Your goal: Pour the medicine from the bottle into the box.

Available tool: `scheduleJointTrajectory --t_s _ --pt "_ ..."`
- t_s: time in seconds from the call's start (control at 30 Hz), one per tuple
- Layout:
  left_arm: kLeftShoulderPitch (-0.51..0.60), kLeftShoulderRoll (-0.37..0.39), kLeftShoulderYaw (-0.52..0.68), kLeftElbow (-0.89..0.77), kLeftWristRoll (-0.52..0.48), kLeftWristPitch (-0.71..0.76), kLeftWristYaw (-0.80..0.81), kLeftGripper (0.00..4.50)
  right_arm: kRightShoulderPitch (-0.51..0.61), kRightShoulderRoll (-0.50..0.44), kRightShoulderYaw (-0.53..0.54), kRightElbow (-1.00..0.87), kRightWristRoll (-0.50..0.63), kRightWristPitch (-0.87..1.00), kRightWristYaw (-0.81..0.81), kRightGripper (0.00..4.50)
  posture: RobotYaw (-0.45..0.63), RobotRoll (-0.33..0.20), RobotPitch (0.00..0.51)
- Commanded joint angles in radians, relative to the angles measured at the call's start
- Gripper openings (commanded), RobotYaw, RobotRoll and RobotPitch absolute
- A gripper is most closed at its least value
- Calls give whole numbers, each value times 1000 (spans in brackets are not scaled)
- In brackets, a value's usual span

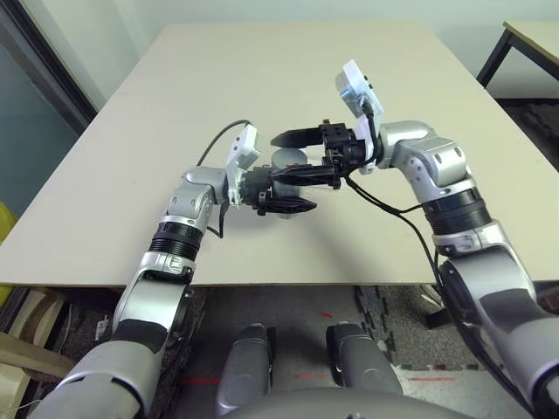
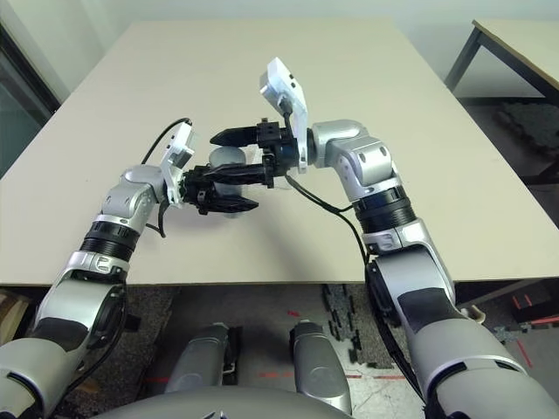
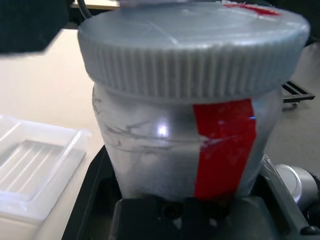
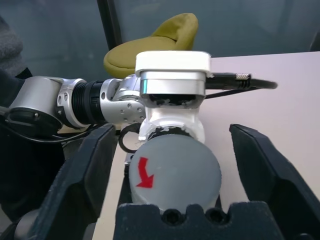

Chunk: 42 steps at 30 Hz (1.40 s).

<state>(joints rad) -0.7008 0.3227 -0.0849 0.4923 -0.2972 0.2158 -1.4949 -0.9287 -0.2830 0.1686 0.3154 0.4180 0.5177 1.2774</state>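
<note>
The white bottle point(image 3: 185, 145) with its red label stands roughly upright between the fingers of my left gripper point(image 1: 293, 190), which is shut on its body just above the table. Its ribbed grey cap point(image 4: 175, 175) is on and bears a red arrow. My right gripper point(image 1: 297, 157) reaches in from the right. It is open, with one black finger point(image 4: 82, 170) on each side of the cap and a gap on both sides. The clear plastic box point(image 3: 35, 170) lies on the table beside the bottle. The medicine is hidden from view.
The beige table point(image 1: 288, 70) stretches far ahead, and its front edge runs just below my forearms. A second table point(image 1: 533, 35) stands at the back right. Black cables point(image 1: 384, 205) hang from my right wrist. An olive chair point(image 4: 160, 42) sits beyond the table's left side.
</note>
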Motion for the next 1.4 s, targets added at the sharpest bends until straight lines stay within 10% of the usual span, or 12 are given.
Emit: scheduleJointTrajectory --t_s 0.03,1.0,1.4 --pt "25 8 -14 -37 -19 15 4 2748 -17 1 -19 19 2 -10 -14 4500 -109 0 54" --pt "18 56 15 -28 -34 6 43 2748 105 -178 -81 -113 33 61 -32 4500 -117 0 47" --pt "-19 31 14 11 -33 -16 65 2748 92 -118 -35 -221 57 98 -69 4500 -122 0 44"
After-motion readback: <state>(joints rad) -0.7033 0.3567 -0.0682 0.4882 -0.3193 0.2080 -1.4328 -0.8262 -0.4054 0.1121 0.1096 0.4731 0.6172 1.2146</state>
